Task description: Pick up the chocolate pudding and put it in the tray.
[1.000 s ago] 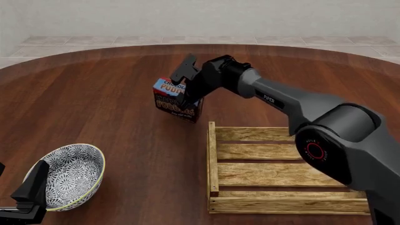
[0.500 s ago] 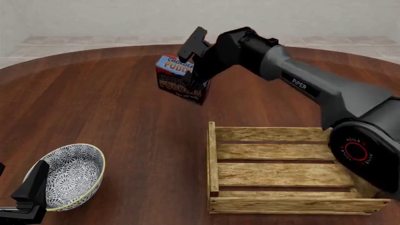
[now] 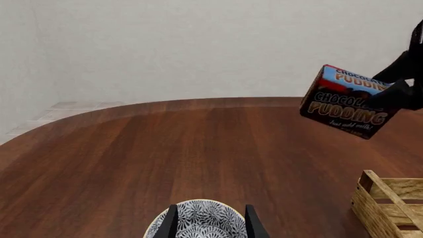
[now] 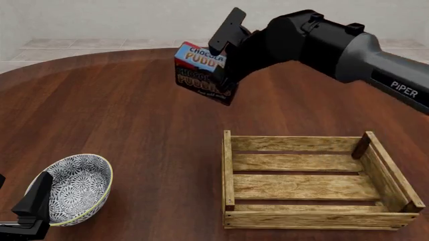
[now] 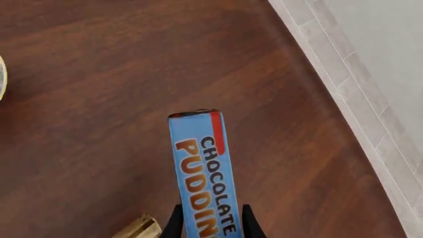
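My right gripper is shut on the chocolate pudding, a small carton with a blue top and dark brown front. It holds the carton tilted, high above the table, behind and to the left of the tray's far left corner. The tray, a shallow crate of light wooden slats, sits at the front right with nothing inside. The pudding also shows in the left wrist view and, edge-on between the fingers, in the right wrist view. My left gripper is open at the front left corner.
A round white-and-dark patterned bowl stands at the front left beside my left gripper, and shows under its fingers in the left wrist view. The tray's corner shows there too. The brown wooden table ends at a curved far edge.
My right arm has lifted the pudding higher and a little to the right, and no longer covers the tray's right side. The left arm and the bowl have not moved.
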